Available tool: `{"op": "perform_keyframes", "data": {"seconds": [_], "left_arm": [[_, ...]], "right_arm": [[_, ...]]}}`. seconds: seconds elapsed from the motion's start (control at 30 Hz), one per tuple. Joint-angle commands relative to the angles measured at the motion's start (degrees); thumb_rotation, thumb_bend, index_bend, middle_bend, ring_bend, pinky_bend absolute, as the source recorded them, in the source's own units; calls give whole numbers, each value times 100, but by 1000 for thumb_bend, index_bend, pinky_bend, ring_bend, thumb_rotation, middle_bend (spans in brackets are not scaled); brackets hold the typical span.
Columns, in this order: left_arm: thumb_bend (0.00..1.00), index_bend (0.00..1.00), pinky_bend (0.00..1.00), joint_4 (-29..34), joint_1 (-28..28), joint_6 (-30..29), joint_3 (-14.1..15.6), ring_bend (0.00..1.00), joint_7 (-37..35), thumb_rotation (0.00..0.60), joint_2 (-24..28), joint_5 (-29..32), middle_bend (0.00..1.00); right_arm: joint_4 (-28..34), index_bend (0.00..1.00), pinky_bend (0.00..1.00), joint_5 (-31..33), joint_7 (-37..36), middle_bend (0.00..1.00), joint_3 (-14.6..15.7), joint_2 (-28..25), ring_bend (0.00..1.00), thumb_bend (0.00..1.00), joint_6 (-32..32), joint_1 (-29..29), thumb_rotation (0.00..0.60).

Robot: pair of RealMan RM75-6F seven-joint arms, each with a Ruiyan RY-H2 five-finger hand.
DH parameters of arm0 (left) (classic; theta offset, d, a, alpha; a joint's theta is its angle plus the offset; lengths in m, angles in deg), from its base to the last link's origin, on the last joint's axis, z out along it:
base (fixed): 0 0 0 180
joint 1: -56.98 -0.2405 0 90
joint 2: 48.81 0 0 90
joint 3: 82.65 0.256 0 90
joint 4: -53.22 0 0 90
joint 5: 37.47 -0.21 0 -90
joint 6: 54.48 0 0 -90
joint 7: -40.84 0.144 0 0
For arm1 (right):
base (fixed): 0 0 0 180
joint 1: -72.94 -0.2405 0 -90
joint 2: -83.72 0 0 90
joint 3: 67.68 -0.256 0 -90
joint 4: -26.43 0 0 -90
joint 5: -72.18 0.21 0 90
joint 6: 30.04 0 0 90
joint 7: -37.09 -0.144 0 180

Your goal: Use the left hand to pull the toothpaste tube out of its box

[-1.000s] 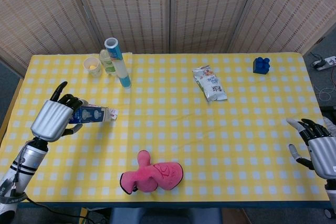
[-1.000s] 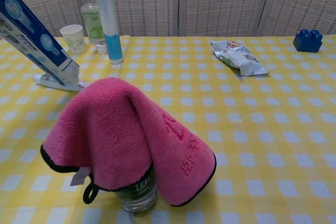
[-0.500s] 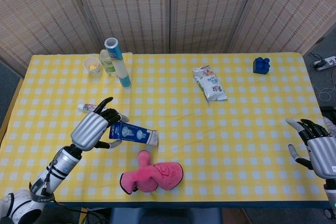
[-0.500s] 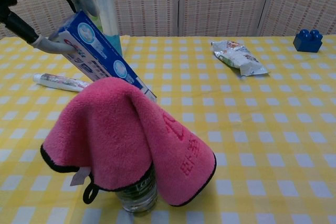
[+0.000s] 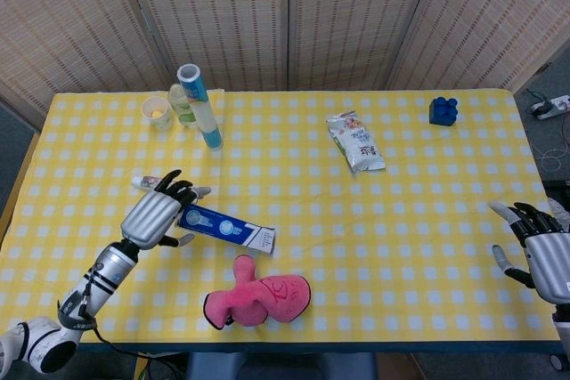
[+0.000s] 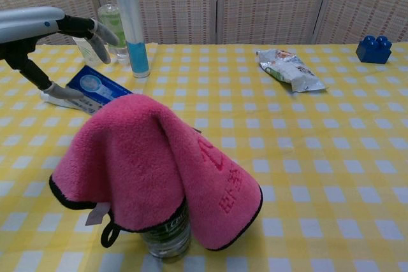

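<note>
The blue toothpaste box (image 5: 227, 229) (image 6: 97, 86) lies flat on the yellow checked tablecloth, its open end pointing right. The white toothpaste tube (image 5: 142, 182) (image 6: 46, 98) lies on the cloth just behind the box, outside it and partly hidden by my left hand. My left hand (image 5: 156, 215) (image 6: 38, 30) hovers over the box's left end. Its fingers are spread and lifted off the box, and its thumb sits low beside the box's corner. My right hand (image 5: 539, 251) hovers open at the table's right edge, far from both.
A pink towel (image 5: 258, 295) (image 6: 153, 164) drapes over a bottle at the front, just on the near side of the box. At the back left stand a tall blue canister (image 5: 200, 106), a green bottle (image 5: 183, 104) and a paper cup (image 5: 157, 112). A snack bag (image 5: 356, 142) and a blue brick (image 5: 443, 110) lie further right.
My left hand carried the box away from the tube, toward the table's middle, and lowered it flat. Its fingers have opened off the box. The right hand stayed put.
</note>
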Motion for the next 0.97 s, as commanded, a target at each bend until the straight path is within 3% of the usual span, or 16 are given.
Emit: {"op": "perform_keyframes", "data": {"seconds": [0.03, 0.2, 0.47, 0.77, 0.97], "left_arm": [[217, 46, 4, -31, -186, -216, 102, 78, 407, 600, 112, 27, 154], [217, 32, 4, -124, -490, -717, 127, 71, 714, 600, 196, -28, 128], [216, 44, 4, 56, -1215, -1482, 103, 74, 888, 600, 502, 492, 128], [217, 74, 4, 45, -2066, -2140, 374, 75, 995, 600, 651, 788, 128], [217, 88, 4, -15, -2605, -2710, 521, 75, 764, 600, 543, 569, 128]], "right_arm": [[-10, 179, 242, 8, -6, 280, -8, 12, 170, 365, 27, -19, 600], [-38, 180, 242, 10, -23, 280, -5, 23, 170, 365, 92, -53, 600], [-42, 179, 241, 46, -18, 280, -28, -69, 170, 366, 208, -123, 600], [36, 186, 242, -118, 90, 280, -11, -129, 170, 366, 377, -291, 600], [61, 189, 241, -244, 115, 280, 25, -108, 170, 366, 328, -308, 600]]}}
